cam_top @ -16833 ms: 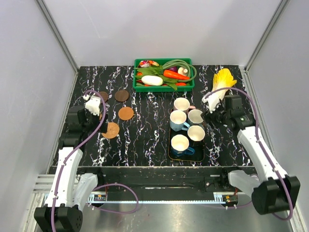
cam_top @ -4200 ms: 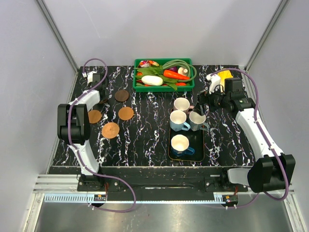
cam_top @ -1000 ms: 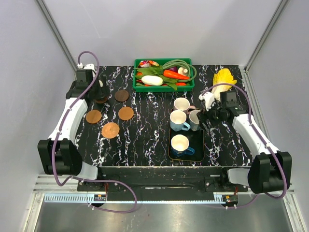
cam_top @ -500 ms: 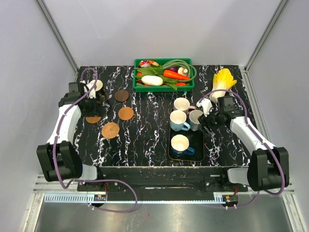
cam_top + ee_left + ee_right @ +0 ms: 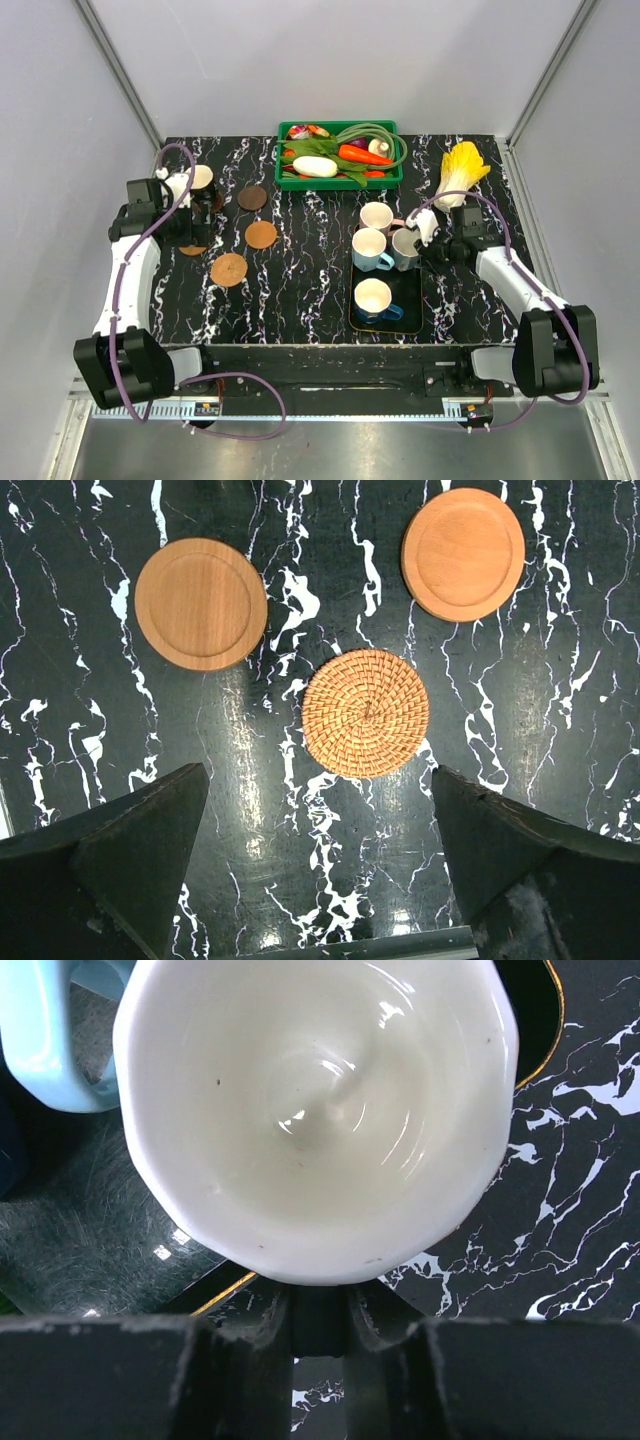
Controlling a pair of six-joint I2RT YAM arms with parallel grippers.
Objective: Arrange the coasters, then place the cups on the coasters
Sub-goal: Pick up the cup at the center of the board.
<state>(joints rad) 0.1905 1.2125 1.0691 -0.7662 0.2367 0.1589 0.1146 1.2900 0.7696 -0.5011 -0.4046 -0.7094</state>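
Three cups stand on the black tray (image 5: 412, 300): a pink one (image 5: 376, 215), a light blue one (image 5: 367, 248) and a dark blue one (image 5: 372, 298). A fourth cup (image 5: 404, 244) (image 5: 310, 1110), cream inside, sits at the tray's right edge, and my right gripper (image 5: 425, 246) (image 5: 320, 1305) is shut on its rim. Another cup (image 5: 201, 178) stands at the back left. Coasters (image 5: 252, 197) (image 5: 261, 234) (image 5: 229, 269) lie on the left half. My left gripper (image 5: 188, 228) (image 5: 317, 775) hangs open above them, near a woven coaster (image 5: 365, 712) and two smooth ones (image 5: 200, 603) (image 5: 463, 553).
A green basket of vegetables (image 5: 340, 156) stands at the back middle. A yellow leafy cabbage (image 5: 462, 168) lies at the back right, behind my right arm. Grey walls close in the table on three sides.
My right gripper has come down to the cup at the tray's right edge and shut on its rim. My left arm has turned a little and stays open.
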